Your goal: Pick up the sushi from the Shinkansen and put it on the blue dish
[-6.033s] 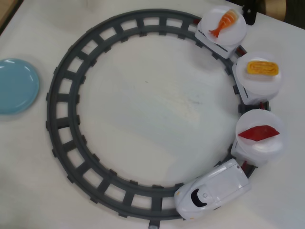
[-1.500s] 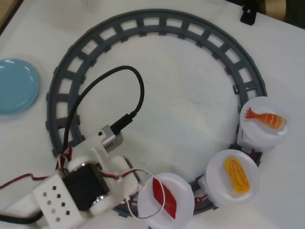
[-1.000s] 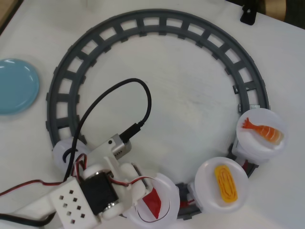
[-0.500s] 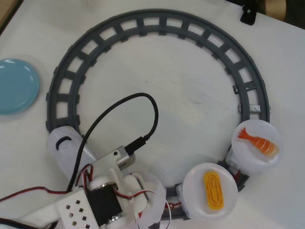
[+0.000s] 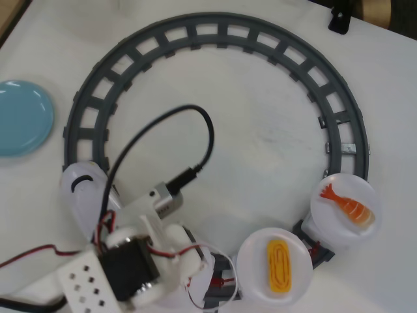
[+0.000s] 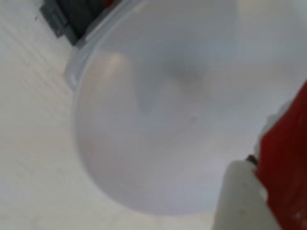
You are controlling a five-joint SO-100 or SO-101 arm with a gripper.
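Train crept clockwise; Shinkansen (image 5: pixel 88 195) nose clears arm. Gripper (image 6: pixel 259 167) pinches sushi (image 6: pixel 285 158) over white plate (image 6: pixel 158 124), timing moving pickup.

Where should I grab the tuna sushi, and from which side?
Likely pinch the sushi across its long sides, descending from above: its red slab looks flat, over the shallow white plate. The arm hides it in the overhead view.

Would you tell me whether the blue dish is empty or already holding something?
Empty. In the overhead view the blue dish shows a bare, uniform surface at the left edge; the shrimp piece and egg piece sit on white plates.
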